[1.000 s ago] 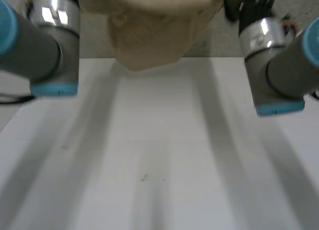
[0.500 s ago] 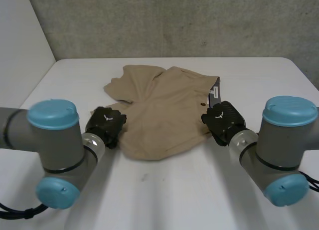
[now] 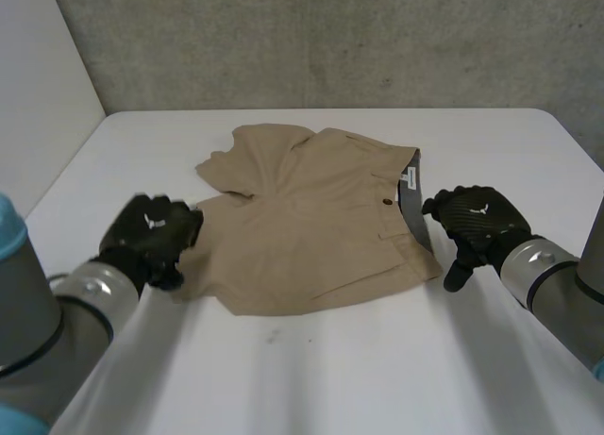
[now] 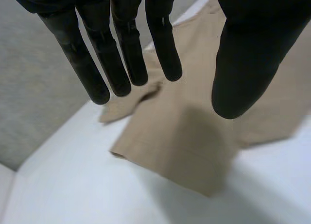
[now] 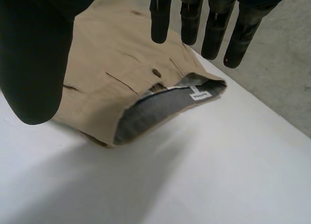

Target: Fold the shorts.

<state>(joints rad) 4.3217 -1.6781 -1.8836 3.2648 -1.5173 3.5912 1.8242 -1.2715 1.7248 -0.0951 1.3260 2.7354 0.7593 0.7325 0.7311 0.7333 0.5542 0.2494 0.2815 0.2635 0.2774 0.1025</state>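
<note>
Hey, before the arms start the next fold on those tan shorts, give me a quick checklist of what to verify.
1. The left robot hand is open and empty: ok.
2. The right robot hand is open and empty: ok.
3. The tan fabric shorts lie wholly on the white table: ok.
4. Shorts lie flat: not ok. The far leg is bunched, and the waistband gapes, showing its grey lining.
5. Hands at opposite ends, left by a leg hem and right by the waistband: ok.
6. Creases on the shorts' underside: cannot tell.
</note>
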